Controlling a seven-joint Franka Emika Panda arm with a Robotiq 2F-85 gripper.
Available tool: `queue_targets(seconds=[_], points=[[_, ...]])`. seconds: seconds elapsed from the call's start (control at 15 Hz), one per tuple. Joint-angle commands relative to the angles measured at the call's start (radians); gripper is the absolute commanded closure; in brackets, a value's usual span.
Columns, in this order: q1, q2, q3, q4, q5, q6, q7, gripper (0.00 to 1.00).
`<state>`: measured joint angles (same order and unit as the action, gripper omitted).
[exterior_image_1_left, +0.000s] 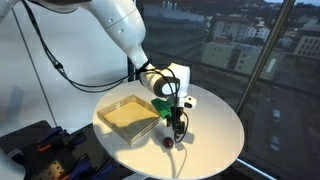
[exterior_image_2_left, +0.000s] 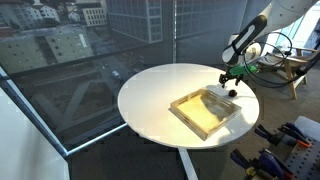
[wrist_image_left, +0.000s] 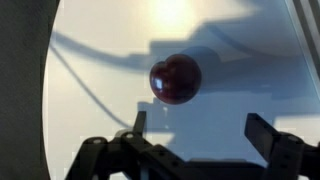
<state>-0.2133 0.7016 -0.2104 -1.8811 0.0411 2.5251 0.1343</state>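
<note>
Arm (exterior_image_1_left: 118, 28) arched forward, pincer (exterior_image_1_left: 176, 127) pointing straight down, jaws spread wide (clearest in wrist view)

One dark red fruit (wrist_image_left: 175, 78), perhaps a plum, one tray (exterior_image_1_left: 112, 124), one table (exterior_image_1_left: 215, 135).

Ctr of wrist view: fruit (wrist_image_left: 175, 78) dark red, glossy, pale highlight at left. Table (wrist_image_left: 270, 60) plain white w/ grey shadow streaks. Gripper (wrist_image_left: 195, 123) black, bottom of frame. In an exterior view, mid-left: tray (exterior_image_1_left: 108, 121) pale tan, no pattern. Arm (exterior_image_1_left: 115, 25) white, cables (exterior_image_1_left: 50, 55) black, green bit (exterior_image_1_left: 160, 104) nr frame ctr.
</note>
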Motion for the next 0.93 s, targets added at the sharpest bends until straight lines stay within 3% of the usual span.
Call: queue_targets(seconds=[0.0,0.87], points=[[0.011,-0.06,0.002,-0.031,-0.003,-0.031,-0.002,0.0],[0.093,-0.212,0.011,-0.124,-0.023,-0.068,0.014,0.0]])
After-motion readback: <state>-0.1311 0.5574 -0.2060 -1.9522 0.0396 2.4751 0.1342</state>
